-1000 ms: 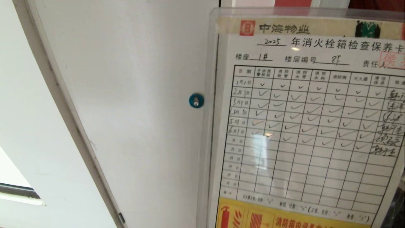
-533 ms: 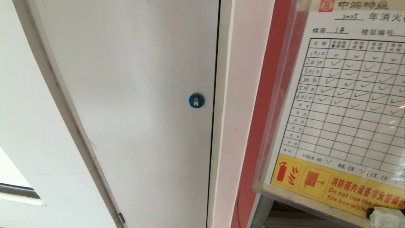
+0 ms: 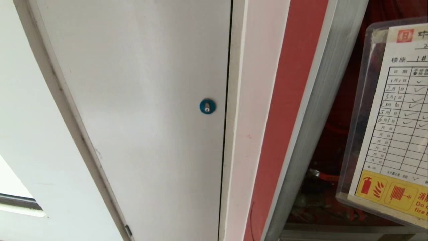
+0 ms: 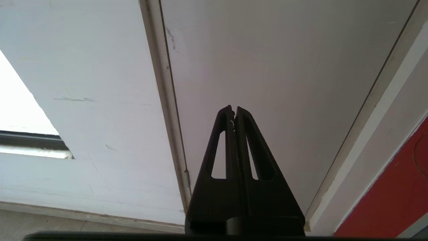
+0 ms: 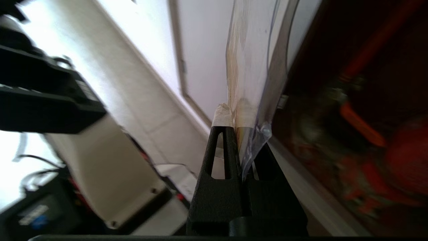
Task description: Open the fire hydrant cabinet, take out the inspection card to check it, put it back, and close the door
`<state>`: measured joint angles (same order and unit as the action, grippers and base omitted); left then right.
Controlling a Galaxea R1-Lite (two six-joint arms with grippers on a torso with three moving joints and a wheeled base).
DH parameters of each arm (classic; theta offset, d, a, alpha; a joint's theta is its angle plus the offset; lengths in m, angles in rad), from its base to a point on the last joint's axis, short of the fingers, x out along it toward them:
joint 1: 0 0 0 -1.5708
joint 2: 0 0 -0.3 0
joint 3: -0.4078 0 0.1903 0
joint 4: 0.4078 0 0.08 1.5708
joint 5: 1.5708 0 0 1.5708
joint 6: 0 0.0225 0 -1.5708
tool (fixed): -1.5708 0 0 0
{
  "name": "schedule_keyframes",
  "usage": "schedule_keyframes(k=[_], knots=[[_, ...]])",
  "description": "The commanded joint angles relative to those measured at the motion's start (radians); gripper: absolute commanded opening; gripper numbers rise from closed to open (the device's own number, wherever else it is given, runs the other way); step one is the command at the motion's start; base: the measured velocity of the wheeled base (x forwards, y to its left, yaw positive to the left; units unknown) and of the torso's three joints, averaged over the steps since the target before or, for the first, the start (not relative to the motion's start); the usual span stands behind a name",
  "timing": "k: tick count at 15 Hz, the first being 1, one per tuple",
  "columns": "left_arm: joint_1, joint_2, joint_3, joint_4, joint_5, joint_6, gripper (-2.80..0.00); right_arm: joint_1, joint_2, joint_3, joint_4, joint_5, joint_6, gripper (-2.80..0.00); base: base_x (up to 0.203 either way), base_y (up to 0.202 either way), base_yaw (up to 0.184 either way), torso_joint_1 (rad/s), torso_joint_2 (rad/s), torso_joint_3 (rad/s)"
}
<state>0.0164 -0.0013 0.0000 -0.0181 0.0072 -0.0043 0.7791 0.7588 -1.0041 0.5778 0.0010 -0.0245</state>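
Card sat pinched by its bottom edge in right hand, held before the open cabinet; sleeve looked light, slick, floppy; left hand closed, empty.

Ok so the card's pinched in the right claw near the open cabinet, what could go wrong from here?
1. The right claw pinches only the bottom edge of the inspection card, so the sleeve may slip or bend.
2. The card hangs close to the aluminium frame of the fire hydrant cabinet; a corner could catch going back in.
3. Its right part runs off the head view, hiding contact there.
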Motion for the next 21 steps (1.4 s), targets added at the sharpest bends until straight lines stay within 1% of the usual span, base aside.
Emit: schedule_keyframes(k=[1, 3, 4, 6, 7, 9, 11, 14, 15, 17, 18, 19, 20, 21], knots=[[0.000, 0.001, 0.006, 0.000, 0.000, 0.000, -2.80, 0.000, -0.001, -0.001, 0.015, -0.115, -0.066, -2.80, 0.000, 0.000, 0.000, 0.000, 0.00, 0.000], [0.000, 0.001, 0.006, 0.000, 0.000, 0.000, -2.80, 0.000, 0.008, 0.000, 0.030, -0.208, -0.139, -2.80, 0.000, 0.000, 0.000, 0.000, 0.00, 0.000], [0.000, 0.001, 0.006, 0.000, 0.000, 0.000, -2.80, 0.000, 0.030, -0.005, 0.051, -0.247, -0.158, -2.80, 0.000, 0.000, 0.000, 0.000, 0.00, 0.000], [0.000, 0.001, 0.006, 0.000, 0.000, 0.000, -2.80, -0.021, 0.086, -0.008, 0.061, -0.371, -0.188, -2.80, 0.000, 0.000, 0.000, 0.000, 0.00, 0.000], [0.000, 0.001, 0.006, 0.000, 0.000, 0.000, -2.80, -0.042, 0.099, -0.011, 0.063, -0.401, -0.213, -2.80, 0.000, 0.000, 0.000, 0.000, 0.00, 0.000], [0.000, 0.001, 0.006, 0.000, 0.000, 0.000, -2.80, -0.104, 0.100, -0.020, 0.065, -0.405, -0.264, -2.80, 0.000, 0.000, 0.000, 0.000, 0.00, 0.000], [0.000, 0.001, 0.006, 0.000, 0.000, 0.000, -2.80, -0.202, 0.100, -0.036, 0.067, -0.406, -0.331, -2.80, 0.000, 0.000, 0.000, 0.000, 0.00, 0.000], [0.000, 0.001, 0.006, 0.000, 0.000, 0.000, -2.80, -0.353, 0.079, -0.054, 0.069, -0.406, -0.493, -2.80, 0.000, 0.000, 0.000, 0.000, 0.00, 0.000], [0.000, 0.001, 0.006, 0.000, 0.000, 0.000, -2.80, -0.417, 0.078, -0.058, 0.067, -0.407, -0.541, -2.80, 0.000, 0.000, 0.000, 0.000, 0.00, 0.000], [0.000, 0.001, 0.006, 0.000, 0.000, 0.000, -2.80, -0.575, 0.098, -0.072, 0.064, -0.407, -0.622, -2.80, 0.000, 0.000, 0.000, 0.000, 0.00, 0.000], [0.000, 0.001, 0.006, 0.000, 0.000, 0.000, -2.80, -0.654, 0.117, -0.084, 0.061, -0.407, -0.676, -2.80, 0.000, 0.000, 0.000, 0.000, 0.00, 0.000], [0.000, 0.001, 0.006, 0.000, 0.000, 0.000, -2.80, -0.709, 0.137, -0.101, 0.058, -0.406, -0.745, -2.80, 0.000, 0.000, 0.000, 0.000, 0.00, 0.000], [0.000, 0.001, 0.006, 0.000, 0.000, 0.000, -2.80, -0.734, 0.154, -0.125, 0.057, -0.405, -0.808, -2.80, 0.000, 0.000, 0.000, 0.000, 0.00, 0.000], [0.000, 0.001, 0.006, 0.000, 0.000, 0.000, -2.80, -0.739, 0.154, -0.151, 0.056, -0.405, -0.874, -2.80, 0.000, 0.000, 0.000, 0.000, 0.00, 0.000]])
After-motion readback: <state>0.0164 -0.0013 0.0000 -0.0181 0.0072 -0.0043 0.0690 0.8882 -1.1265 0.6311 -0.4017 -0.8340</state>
